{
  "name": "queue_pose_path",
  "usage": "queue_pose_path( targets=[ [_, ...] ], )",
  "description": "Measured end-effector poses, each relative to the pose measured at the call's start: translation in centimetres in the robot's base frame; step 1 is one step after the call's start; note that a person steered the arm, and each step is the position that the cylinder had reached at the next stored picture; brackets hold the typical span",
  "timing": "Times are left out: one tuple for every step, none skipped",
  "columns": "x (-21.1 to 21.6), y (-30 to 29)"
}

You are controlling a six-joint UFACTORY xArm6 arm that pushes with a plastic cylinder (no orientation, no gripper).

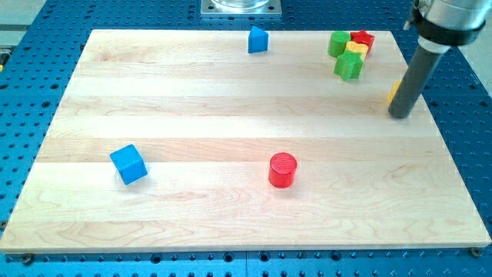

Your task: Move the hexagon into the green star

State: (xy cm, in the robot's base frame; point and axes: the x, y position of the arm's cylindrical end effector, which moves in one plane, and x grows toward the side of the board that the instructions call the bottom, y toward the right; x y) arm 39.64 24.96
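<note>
**Rod Poised at Tabletop's Right Edge, Hexagon Partly Hidden Behind It**

The end effector, a plain dark rod with no jaws and nothing held, is seen standing at the view's right edge of the wooden tabletop (231,100), with my tip (400,115) resting near the board's rim. A yellow-orange block (393,93), judged to be the hexagon though its shape is largely masked by the rod, is glimpsed just to the left of the rod, touching or nearly so. The green star (348,66) lies up and to the view's left of the tip, in a tight cluster with a green block (337,42), a yellow block (354,48) and a red block (364,38). A push toward the upper left is judged to be what is called for. A blue block (257,39), a blue cube (127,164) and a red cylinder (282,170) are set well apart.
</note>
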Motion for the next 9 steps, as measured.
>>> queue_pose_path(
  targets=[
    [-0.8,2.0],
    [-0.5,4.4],
    [-1.4,5.3],
    [-3.3,3.5],
    [-4.0,-1.7],
    [-4.1,-2.9],
    [-4.6,1.5],
    [-7.4,-1.4],
    [-6.7,-1.8]
  ],
)
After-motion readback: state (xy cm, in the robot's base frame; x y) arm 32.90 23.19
